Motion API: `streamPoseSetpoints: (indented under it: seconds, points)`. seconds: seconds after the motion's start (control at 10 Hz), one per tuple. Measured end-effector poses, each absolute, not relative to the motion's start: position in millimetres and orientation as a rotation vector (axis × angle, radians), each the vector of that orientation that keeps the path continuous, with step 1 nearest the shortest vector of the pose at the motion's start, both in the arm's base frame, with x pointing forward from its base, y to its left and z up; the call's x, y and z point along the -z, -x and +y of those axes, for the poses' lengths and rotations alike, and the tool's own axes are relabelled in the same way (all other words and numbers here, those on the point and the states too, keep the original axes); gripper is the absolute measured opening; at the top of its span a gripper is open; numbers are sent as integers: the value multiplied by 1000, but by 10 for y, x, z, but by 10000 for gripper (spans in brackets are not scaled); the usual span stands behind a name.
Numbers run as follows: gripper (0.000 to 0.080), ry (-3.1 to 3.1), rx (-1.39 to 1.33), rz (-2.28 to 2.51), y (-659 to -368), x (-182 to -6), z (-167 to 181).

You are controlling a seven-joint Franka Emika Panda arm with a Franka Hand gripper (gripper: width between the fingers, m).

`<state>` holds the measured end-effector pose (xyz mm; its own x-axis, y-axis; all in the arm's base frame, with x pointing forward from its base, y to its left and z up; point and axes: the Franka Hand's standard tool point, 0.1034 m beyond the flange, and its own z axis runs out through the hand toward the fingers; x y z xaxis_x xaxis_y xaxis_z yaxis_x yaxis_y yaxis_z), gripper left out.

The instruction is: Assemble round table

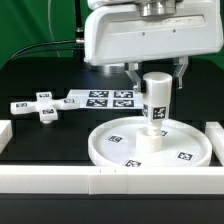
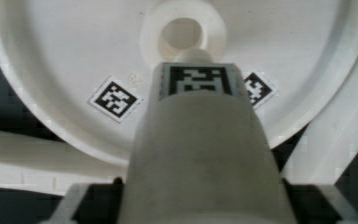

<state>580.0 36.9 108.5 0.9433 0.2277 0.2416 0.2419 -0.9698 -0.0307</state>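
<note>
The large round disc [image 1: 105, 150] lies flat on the black table, rim up, with square tags on it. The short cylinder post [image 1: 156, 110] is held in my gripper just over the socket at the disc's middle. My gripper [image 1: 158, 80] comes down from above with a finger on each side of the post's top. In the wrist view the post [image 2: 202, 130] fills the space between my gripper's [image 2: 204, 208] dark pads and runs down towards the disc [image 2: 69, 60]. The jaws look shut on the post. The small cross-shaped piece [image 1: 42, 106] lies on the table at the exterior view's left.
The marker board [image 1: 105, 99] lies flat behind the disc. A long white border bar [image 1: 60, 182] runs along the front edge, with further bars at the exterior view's left [image 1: 4, 135] and right [image 1: 214, 135].
</note>
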Motion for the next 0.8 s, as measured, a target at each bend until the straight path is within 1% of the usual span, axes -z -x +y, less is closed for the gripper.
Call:
streamPoseSetpoints:
  seconds: [0.4,0.8]
  points:
    - [409,3039,366,-512,-5773,-1041,392]
    - [409,3040,357,-515,-5762,-1032,356]
